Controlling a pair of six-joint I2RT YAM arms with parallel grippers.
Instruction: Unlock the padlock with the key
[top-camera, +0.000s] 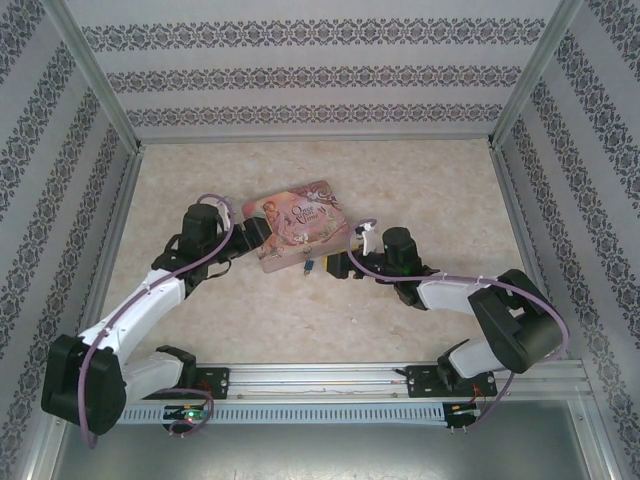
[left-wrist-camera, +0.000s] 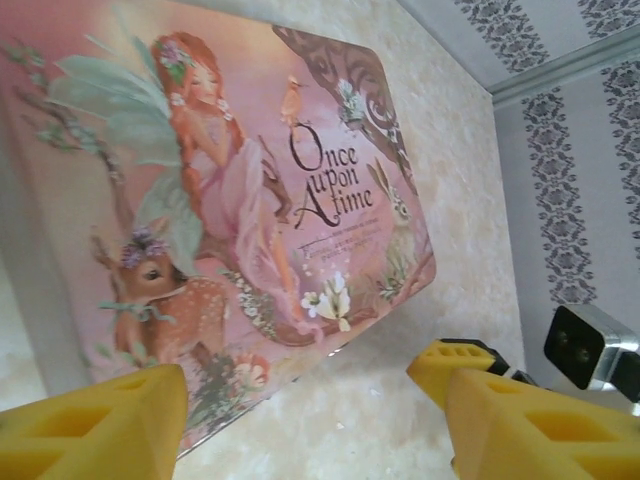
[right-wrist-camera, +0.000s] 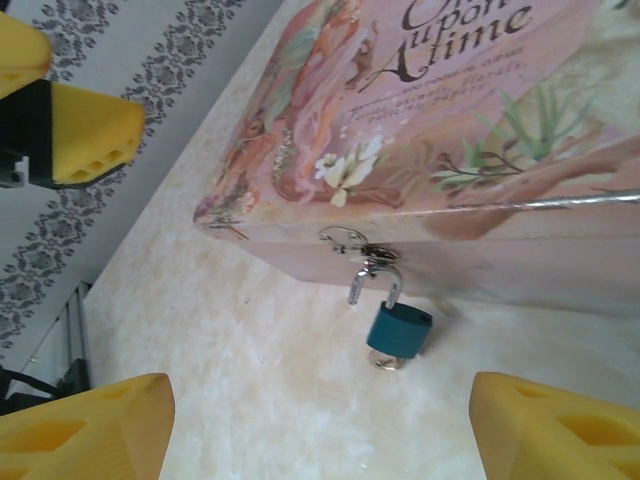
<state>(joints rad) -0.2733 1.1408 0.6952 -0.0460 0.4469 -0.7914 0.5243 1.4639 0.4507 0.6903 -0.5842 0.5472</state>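
The small teal padlock (right-wrist-camera: 400, 330) hangs by its silvery shackle (right-wrist-camera: 376, 280) from the hasp (right-wrist-camera: 345, 240) on the front wall of the pink tin (right-wrist-camera: 420, 120). One shackle leg stands free of the body. The key's silvery head (right-wrist-camera: 388, 362) sticks out under the body, resting on the table. My right gripper (right-wrist-camera: 320, 440) is open, its yellow fingers (right-wrist-camera: 80, 430) wide apart just short of the padlock (top-camera: 310, 266). My left gripper (left-wrist-camera: 300, 430) is open at the tin's (left-wrist-camera: 230, 200) left near corner, holding nothing. In the top view the two grippers (top-camera: 262, 248) (top-camera: 348, 262) flank the tin's front.
The tin (top-camera: 295, 225) lies flat mid-table on a beige marbled top. Patterned walls with metal posts (top-camera: 100, 80) close in three sides. The left gripper's yellow fingers (right-wrist-camera: 70, 120) appear beyond the tin's corner in the right wrist view.
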